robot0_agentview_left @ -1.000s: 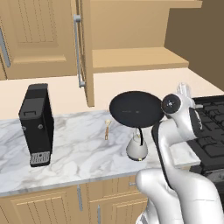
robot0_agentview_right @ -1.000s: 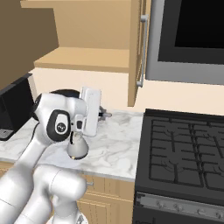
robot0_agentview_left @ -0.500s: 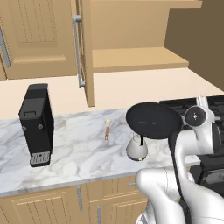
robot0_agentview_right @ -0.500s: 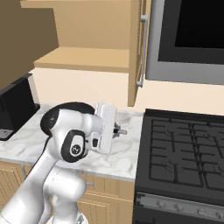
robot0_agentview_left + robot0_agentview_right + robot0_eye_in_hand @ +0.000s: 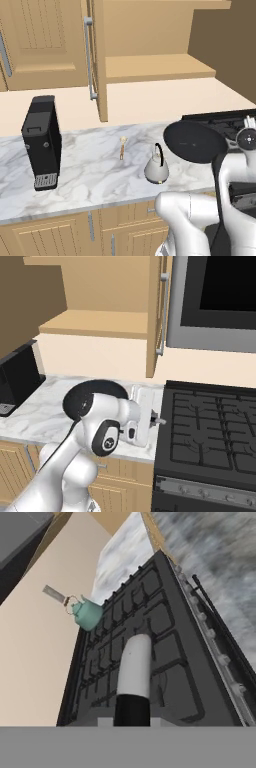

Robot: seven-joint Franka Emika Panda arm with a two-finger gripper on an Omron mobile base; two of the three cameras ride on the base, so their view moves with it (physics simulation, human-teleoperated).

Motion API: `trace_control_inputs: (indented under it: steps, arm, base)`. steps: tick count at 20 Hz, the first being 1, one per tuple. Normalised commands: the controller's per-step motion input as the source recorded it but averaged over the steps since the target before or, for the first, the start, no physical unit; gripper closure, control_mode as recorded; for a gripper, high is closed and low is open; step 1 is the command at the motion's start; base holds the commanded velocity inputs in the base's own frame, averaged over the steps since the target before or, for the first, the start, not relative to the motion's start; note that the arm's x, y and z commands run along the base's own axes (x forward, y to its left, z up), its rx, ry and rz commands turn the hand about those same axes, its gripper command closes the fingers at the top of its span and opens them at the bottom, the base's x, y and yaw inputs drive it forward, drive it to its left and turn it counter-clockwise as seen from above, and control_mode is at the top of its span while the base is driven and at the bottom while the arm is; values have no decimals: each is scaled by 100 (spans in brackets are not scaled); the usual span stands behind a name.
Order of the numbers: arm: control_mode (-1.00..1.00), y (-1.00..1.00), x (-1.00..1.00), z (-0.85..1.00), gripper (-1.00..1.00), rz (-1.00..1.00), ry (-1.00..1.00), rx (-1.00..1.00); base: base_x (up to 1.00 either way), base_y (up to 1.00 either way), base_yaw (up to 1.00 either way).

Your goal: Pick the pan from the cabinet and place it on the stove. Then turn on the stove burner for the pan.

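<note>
pan: the round black pan (image 5: 194,142) is lifted off any surface, tilted with its flat face toward the left base camera, at the right end of the marble tabletop (image 5: 90,170) and just left of the stove (image 5: 227,121); in the right base view its dark rim (image 5: 92,390) shows above the arm's elbow.
pan handle: in the hand view a pale, dark-based handle (image 5: 134,674) runs straight out from the bottom middle over the grates.
pincer: clamped together on the pan's handle; the fingertips themselves are hidden under the handle in the hand view. The white hand (image 5: 140,415) sits at the stove's left edge.
stove: black range with dark grates (image 5: 215,426), to the right of the tabletop; knobs line its front panel (image 5: 200,491). In the hand view the grates (image 5: 150,642) lie beneath the handle.
cabinet: tan wall cabinet, door (image 5: 97,60) swung open edge-on with a long grey bar handle (image 5: 90,55); the wooden shelf (image 5: 155,67) is bare.
kettle: silver kettle with black loop handle (image 5: 156,167) stands on the tabletop, just left of and below the pan.
second kettle: a teal kettle (image 5: 86,613) sits at the far side of the stove in the hand view.
coffee machine: black boxy machine (image 5: 42,142) at the left of the tabletop, well apart from the pan.
small item: a thin brown thing (image 5: 122,148) stands on the marble between machine and kettle; too small to tell.
microwave: dark-fronted unit (image 5: 215,301) above the stove.
</note>
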Motion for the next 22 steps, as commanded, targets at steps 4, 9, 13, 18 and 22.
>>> trace_control_inputs:
  steps: [4, 9, 13, 18, 22]
  arm:
    - [-100, -60, -15, -4, 100, 0, 3, 3]
    - [-100, -62, -17, -4, 100, 0, 3, 4]
    - [-100, -65, -12, 0, 100, 0, 2, 3]
    - [-100, -66, -4, -1, 100, 0, 6, 1]
    - [-100, -65, 0, -4, 100, 0, 12, 0]
  base:
    - [0, 0, 0]
    - [0, 0, 0]
    - [0, 0, 0]
    - [0, 0, 0]
    - [0, 0, 0]
